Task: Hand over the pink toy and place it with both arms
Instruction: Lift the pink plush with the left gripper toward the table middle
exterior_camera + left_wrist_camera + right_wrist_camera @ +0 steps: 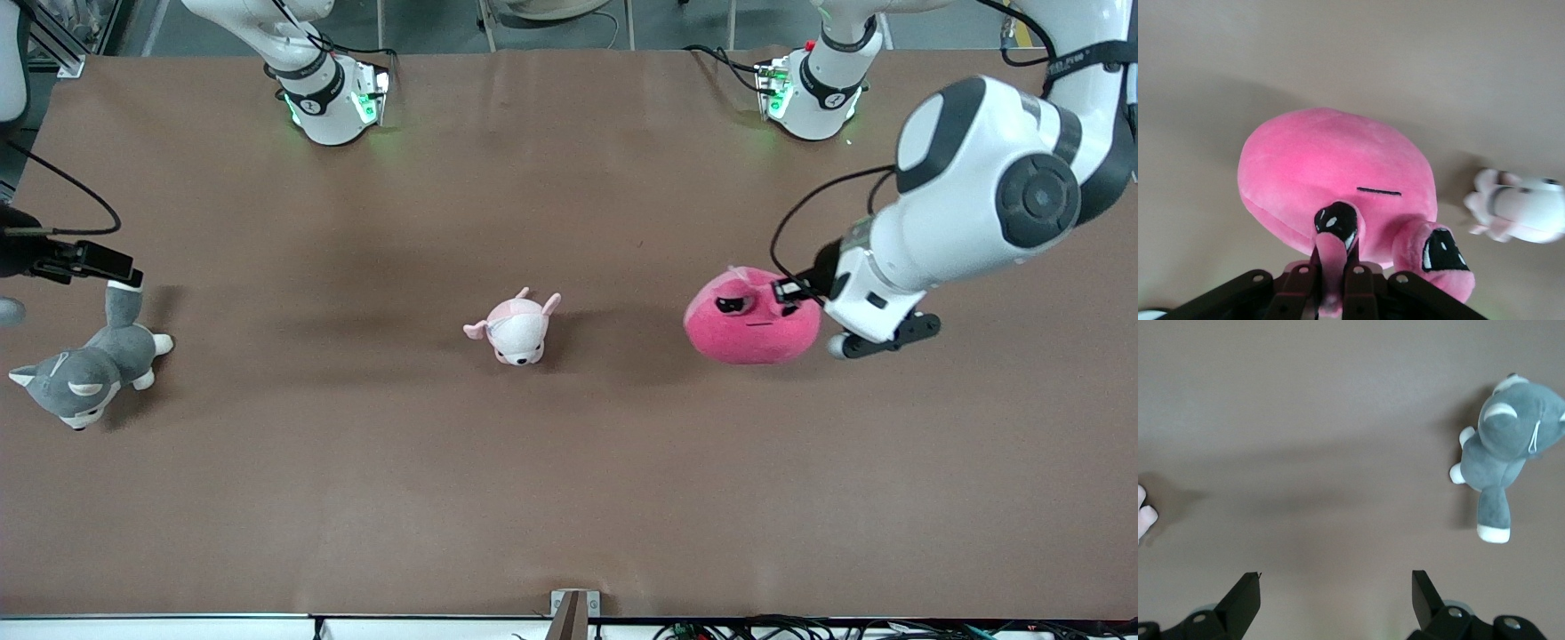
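Note:
The pink toy [751, 324], a round hot-pink plush with bulging black eyes, is at the left arm's end of the table. My left gripper [789, 292] is shut on one of its bulging eye lobes. In the left wrist view the two fingers [1360, 283] pinch pink plush just below the black eye, and the toy's body [1331, 167] hangs past them. The toy is well off the table. My right gripper [111, 265] is open and empty [1336, 587] over the table at the right arm's end.
A pale pink-and-white puppy plush [516, 329] lies mid-table and also shows in the left wrist view [1518, 210]. A grey-and-white wolf plush [84, 369] lies at the right arm's end, beside the right gripper [1501, 453]. Brown tabletop [569, 498] surrounds them.

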Robot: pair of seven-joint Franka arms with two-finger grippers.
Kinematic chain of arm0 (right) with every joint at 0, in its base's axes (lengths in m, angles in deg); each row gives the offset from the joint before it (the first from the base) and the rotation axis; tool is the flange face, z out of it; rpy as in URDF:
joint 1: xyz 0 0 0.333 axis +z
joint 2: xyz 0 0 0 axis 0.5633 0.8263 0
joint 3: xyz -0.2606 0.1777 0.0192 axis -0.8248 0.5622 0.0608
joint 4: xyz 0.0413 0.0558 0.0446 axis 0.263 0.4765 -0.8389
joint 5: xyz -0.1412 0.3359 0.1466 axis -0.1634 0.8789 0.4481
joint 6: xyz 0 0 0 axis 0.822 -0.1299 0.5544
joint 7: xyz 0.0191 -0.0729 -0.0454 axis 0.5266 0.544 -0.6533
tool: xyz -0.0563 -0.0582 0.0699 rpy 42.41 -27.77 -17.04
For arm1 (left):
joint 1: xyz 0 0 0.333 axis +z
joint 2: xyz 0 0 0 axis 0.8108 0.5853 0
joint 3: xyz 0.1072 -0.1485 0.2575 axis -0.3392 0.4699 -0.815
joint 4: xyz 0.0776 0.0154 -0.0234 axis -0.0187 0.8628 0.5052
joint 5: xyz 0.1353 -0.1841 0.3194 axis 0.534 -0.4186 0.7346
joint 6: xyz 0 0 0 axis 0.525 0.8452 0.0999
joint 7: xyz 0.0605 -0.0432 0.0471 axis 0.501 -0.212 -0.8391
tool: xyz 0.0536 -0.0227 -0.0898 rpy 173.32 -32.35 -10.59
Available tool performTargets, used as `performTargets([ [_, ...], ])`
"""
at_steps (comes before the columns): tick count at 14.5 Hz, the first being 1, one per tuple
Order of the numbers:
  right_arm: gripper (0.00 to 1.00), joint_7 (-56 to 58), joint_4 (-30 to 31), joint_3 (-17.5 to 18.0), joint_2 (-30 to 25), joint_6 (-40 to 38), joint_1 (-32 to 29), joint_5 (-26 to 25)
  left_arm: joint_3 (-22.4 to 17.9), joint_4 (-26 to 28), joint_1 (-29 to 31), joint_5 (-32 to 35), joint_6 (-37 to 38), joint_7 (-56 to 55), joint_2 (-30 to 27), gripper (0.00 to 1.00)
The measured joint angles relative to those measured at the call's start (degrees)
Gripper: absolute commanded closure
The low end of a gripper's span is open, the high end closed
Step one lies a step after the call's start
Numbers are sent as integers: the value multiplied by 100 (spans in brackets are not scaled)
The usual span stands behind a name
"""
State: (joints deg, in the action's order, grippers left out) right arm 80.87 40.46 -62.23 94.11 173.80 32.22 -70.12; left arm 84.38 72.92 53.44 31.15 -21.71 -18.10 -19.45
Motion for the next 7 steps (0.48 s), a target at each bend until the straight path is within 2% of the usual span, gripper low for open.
performTargets([
  [3,0,-1076,-8,39,-11,-170,16,85,658,-342,-126,-8,9,-842,8,87],
  [7,0,-2797,-37,119,-93,-680,378,683,770,-628,-982,-12,-117,-1577,66,87],
])
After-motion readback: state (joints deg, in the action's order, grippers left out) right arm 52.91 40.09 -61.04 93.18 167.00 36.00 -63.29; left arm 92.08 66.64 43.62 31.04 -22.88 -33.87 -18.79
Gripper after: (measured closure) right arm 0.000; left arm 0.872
